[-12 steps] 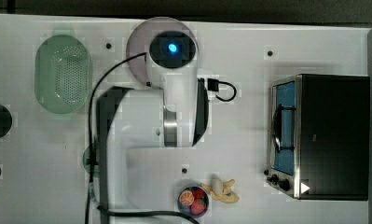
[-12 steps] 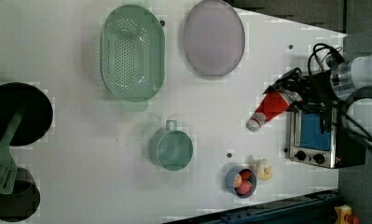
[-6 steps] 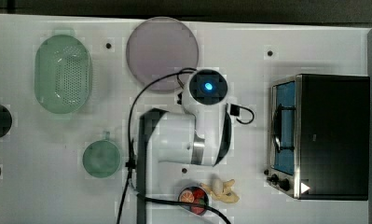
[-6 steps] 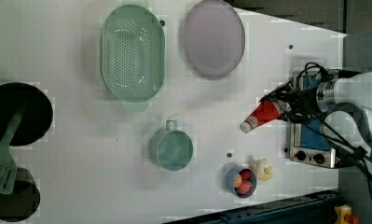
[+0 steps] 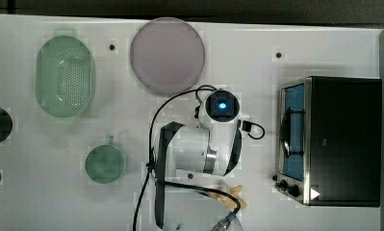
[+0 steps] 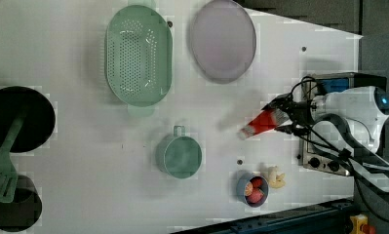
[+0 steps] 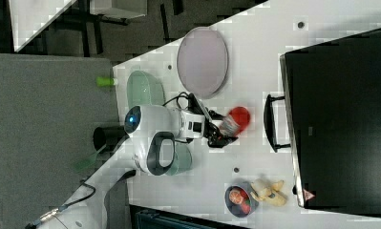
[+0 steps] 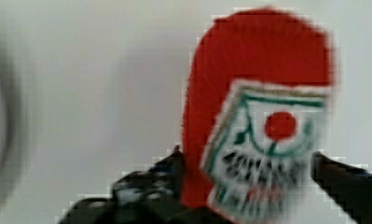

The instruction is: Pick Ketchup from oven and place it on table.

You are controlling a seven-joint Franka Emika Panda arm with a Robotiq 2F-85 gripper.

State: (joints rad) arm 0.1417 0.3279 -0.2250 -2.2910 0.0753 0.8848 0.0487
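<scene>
The Ketchup (image 6: 258, 125) is a red bottle with a white cap, lying tilted just off the white table (image 6: 85, 161), cap end towards the left view's left. My gripper (image 6: 282, 117) is at its red base end, and the bottle sits between the gripper's two sides in the wrist view (image 8: 258, 70), gripper (image 8: 246, 168). In the right view the Ketchup (image 7: 236, 119) hangs in front of the gripper (image 7: 217, 131), a short way from the oven (image 7: 341, 109) and its handle. The oven (image 5: 343, 139) stands at the top view's right; my arm (image 5: 204, 149) covers the bottle there.
A green colander (image 6: 139, 54) and a lilac plate (image 6: 223, 40) lie at the far side. A green mug (image 6: 180, 155) stands mid-table. A small bowl of fruit (image 6: 253, 189) and a pale toy (image 6: 276, 177) sit near the oven's knobs. Black pans and a green spatula (image 6: 2, 165) fill the left view's left.
The arm has carried the Ketchup towards the oven front and slightly down. The bottle now lies lower, closer to the tabletop.
</scene>
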